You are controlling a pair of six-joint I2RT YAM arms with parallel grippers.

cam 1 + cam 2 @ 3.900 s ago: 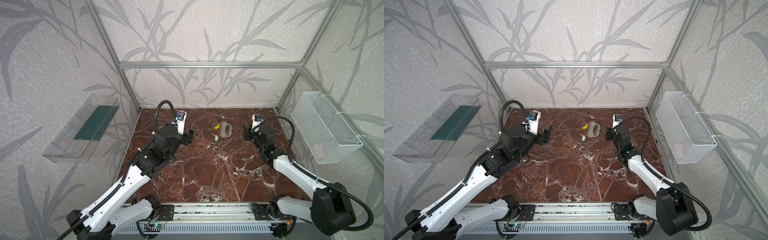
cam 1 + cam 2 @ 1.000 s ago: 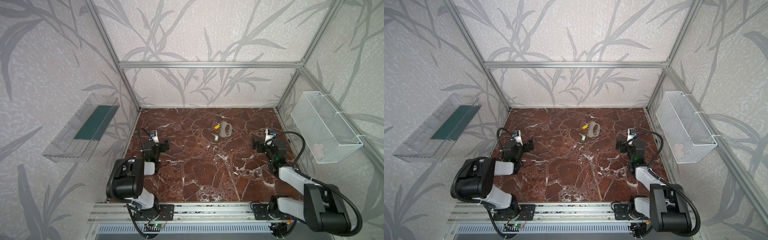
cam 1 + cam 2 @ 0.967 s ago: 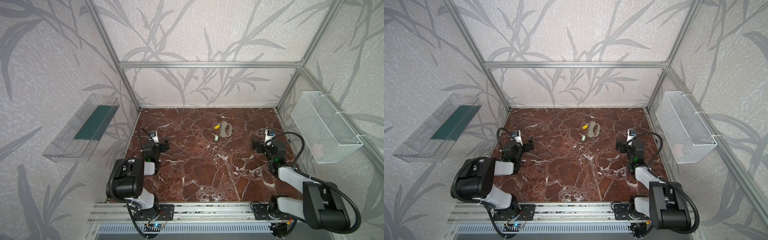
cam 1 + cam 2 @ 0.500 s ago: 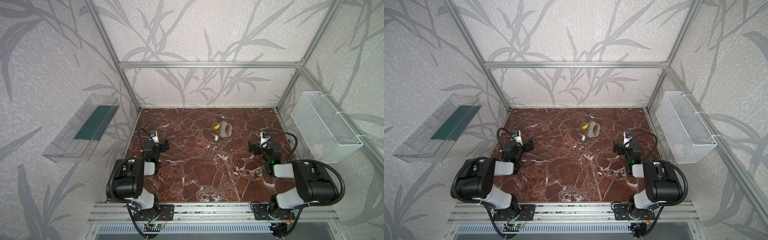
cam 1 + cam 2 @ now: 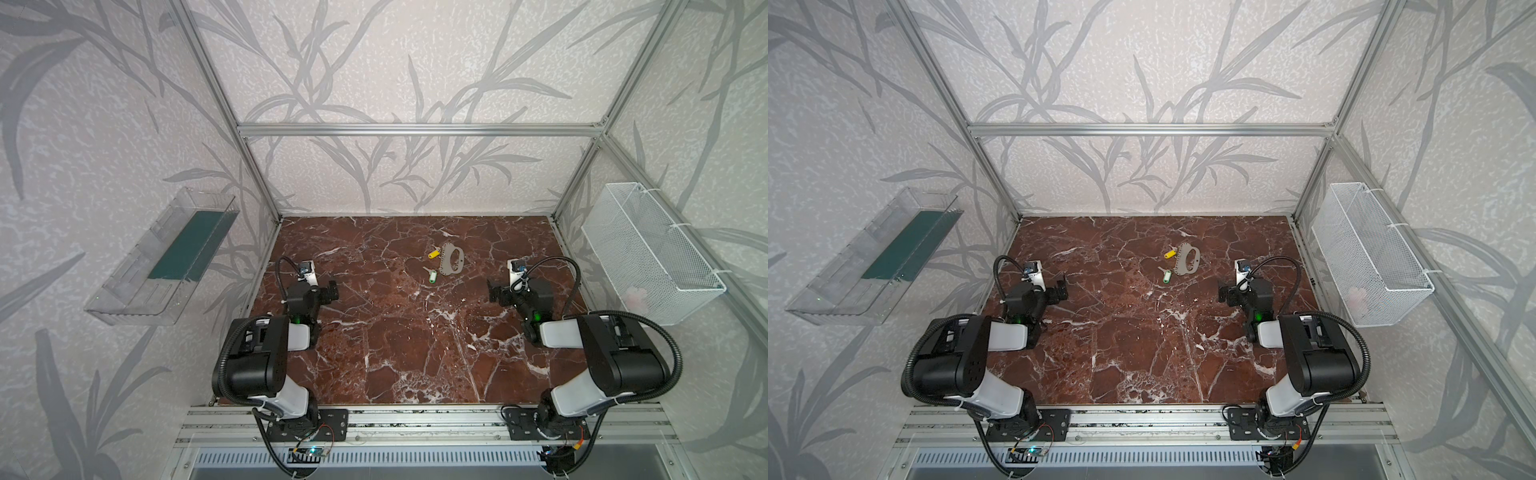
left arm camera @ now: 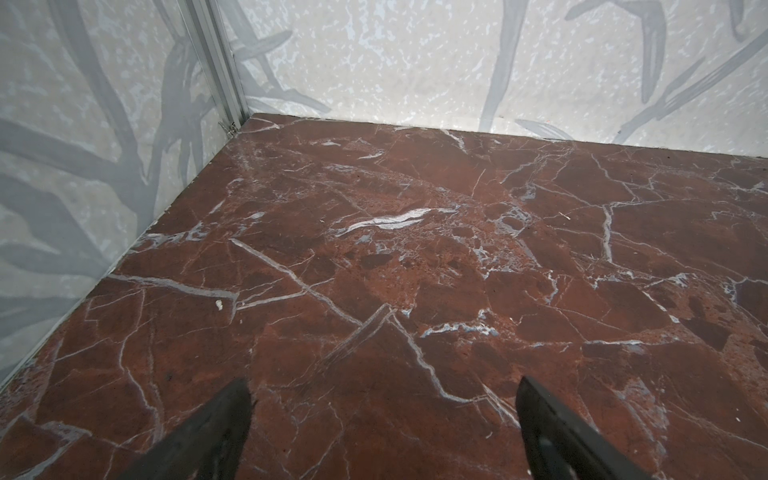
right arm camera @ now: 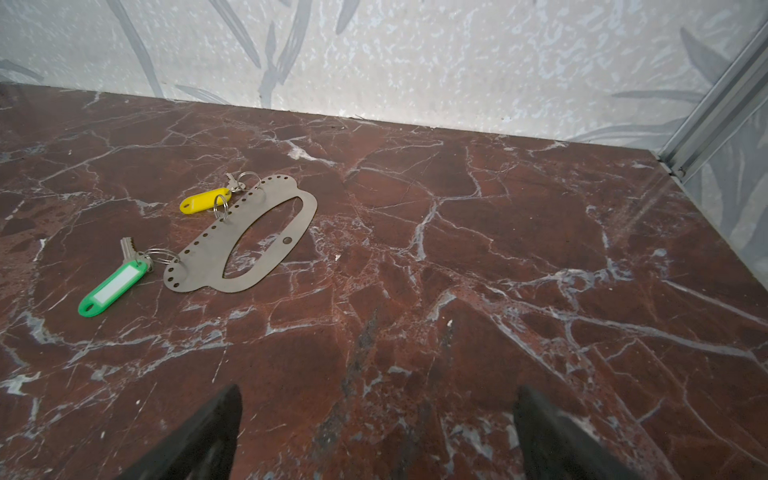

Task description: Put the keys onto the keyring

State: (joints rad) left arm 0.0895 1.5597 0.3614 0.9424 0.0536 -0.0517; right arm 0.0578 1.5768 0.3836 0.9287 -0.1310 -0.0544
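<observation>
At the near left, the left gripper (image 6: 384, 386) is hanging wide open over bare table (image 6: 415, 257), gripping nothing. At the near right, the right gripper (image 7: 378, 392) is gaping just as wide, also empty.

Well beyond it, at far centre, the keyring (image 7: 199, 272) is lying flat. The green-tagged key (image 7: 114, 286) is touching its nearer end and the yellow-tagged key (image 7: 205, 199) its farther end, both on its left side. Their split rings (image 7: 160, 254) are passing through the edge holes.

We are judging the plate thin, stiff, light and slick on marble, so we are favouring a pinch at the edge by the oval cutout. The keys are tiny and light, so the plastic tags are looking like the easiest hold.

We are counting two keys, two tags, one keyring, three split rings and two grippers.
</observation>
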